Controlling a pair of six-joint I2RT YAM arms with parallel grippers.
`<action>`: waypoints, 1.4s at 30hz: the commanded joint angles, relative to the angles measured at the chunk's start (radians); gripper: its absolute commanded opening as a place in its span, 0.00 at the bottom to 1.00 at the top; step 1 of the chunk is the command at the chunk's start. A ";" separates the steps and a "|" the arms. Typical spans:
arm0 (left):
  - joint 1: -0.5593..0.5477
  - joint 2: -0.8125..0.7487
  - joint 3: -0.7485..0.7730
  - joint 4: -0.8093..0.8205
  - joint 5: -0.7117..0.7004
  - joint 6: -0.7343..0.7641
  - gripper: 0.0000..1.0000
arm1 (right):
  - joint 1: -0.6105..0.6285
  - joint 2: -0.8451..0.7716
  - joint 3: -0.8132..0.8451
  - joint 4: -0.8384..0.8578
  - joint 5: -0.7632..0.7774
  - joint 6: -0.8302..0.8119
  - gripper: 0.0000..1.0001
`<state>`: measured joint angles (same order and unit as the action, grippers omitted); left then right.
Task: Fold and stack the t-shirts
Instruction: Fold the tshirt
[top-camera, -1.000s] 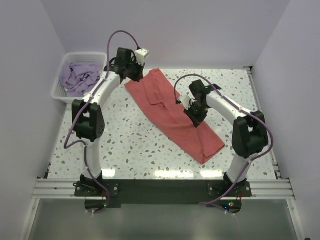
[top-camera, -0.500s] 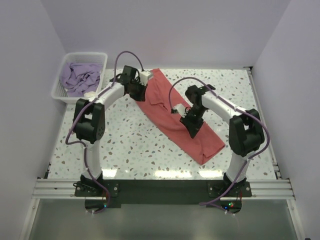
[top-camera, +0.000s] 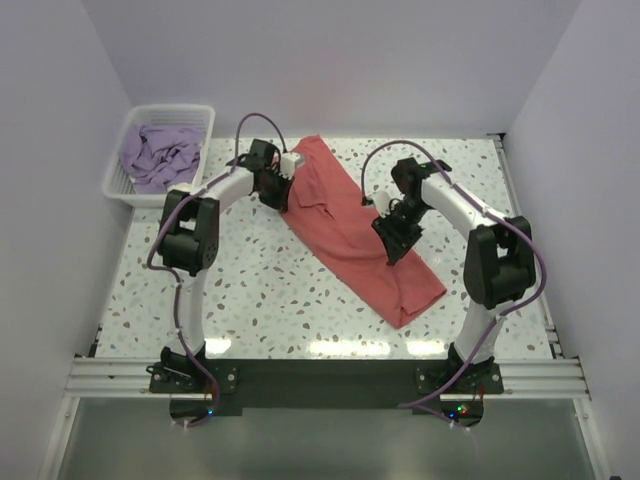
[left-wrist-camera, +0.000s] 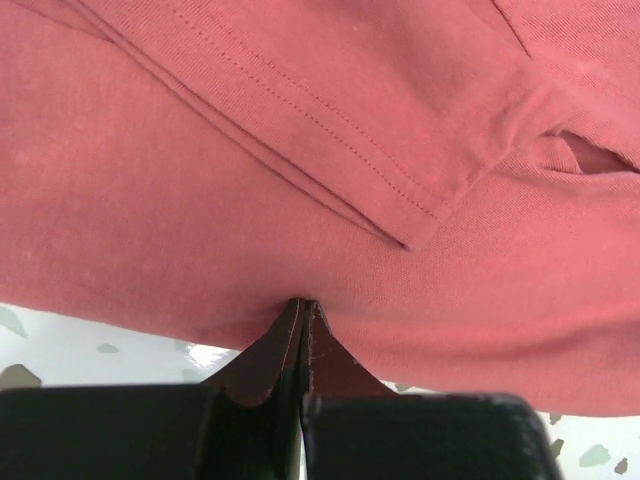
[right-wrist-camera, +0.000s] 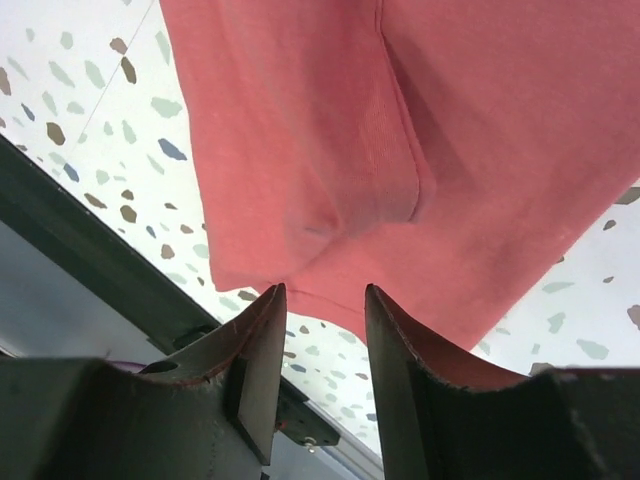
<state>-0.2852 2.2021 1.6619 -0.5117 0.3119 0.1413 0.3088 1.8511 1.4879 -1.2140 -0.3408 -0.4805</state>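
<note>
1. Top external view: shows the coral-red shirt (top-camera: 335, 225) folded into a long strip, lying slantwise on the speckled table (top-camera: 250, 280), from the far middle down toward the near right.
2. Shows the lavender shirt (top-camera: 160, 155) crumpled inside the white basket (top-camera: 112, 180) at the far left corner (a loose heap), well apart from the red one.
3. Puts the left gripper (top-camera: 272, 186) low at the far left edge of the coral-red shirt.
4. Left wrist view: finds those jaws pressed tight together, tips touching the near edge of the cloth; cannot tell whether any fold is caught between them.
5. Shows, beyond the tips, a folded-over sleeve (left-wrist-camera: 380, 120) with a stitched hem, lying flat on the shirt body.
6. Top external view: places the right gripper (top-camera: 393, 243) over the middle of the strip, toward its right side.
7. Right wrist view: finds its fingers spread with nothing between them, hanging above the cloth; shows the shirt's end through the gap, speckled table on both sides, and a dark bar (right-wrist-camera: 100, 245) along the table's edge at the left.
</note>
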 joint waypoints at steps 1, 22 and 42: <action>0.040 0.044 0.050 -0.037 -0.034 0.011 0.00 | 0.015 0.006 -0.003 0.005 0.003 0.063 0.43; 0.043 0.041 0.045 -0.044 -0.008 0.017 0.00 | 0.239 -0.044 -0.227 0.176 -0.013 0.120 0.00; 0.043 0.038 0.030 -0.071 -0.025 0.046 0.00 | 0.400 -0.168 -0.187 0.085 -0.263 0.106 0.50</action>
<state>-0.2535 2.2204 1.6932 -0.5312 0.3168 0.1543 0.7506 1.7512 1.2354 -1.0809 -0.5461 -0.3374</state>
